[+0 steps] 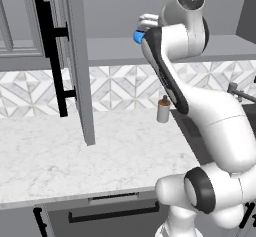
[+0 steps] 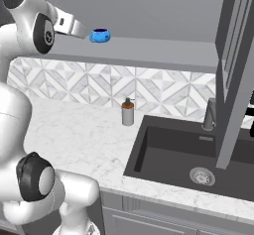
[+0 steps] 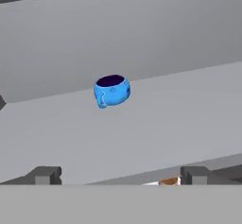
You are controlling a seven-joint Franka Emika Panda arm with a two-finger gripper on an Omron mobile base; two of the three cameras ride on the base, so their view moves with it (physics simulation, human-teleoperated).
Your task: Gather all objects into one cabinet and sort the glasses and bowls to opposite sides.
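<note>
the grey wall cabinet (image 1: 75, 61) stands open, its tall door swung out with the long black bar handle (image 1: 52, 51) facing the room, and its flat grey shelf (image 2: 163, 50) runs wide above the tiled backsplash. the white arm reaches up to that shelf level. the gripper (image 3: 118, 176) has its jaws spread wide and empty, the two dark fingertips (image 3: 45, 175) set far apart at the shelf's front edge. the small blue mug (image 3: 112, 90) sits upright on the shelf, dark inside showing, straight ahead of the jaws and a little left of their midline, apart from them (near in the right base view, not touching). being round, it offers no long axis to align with. below, the soap dispenser bottle (image 2: 128, 113) stands on the marble counter (image 1: 75, 151) beside the sink (image 2: 188, 154).
</note>
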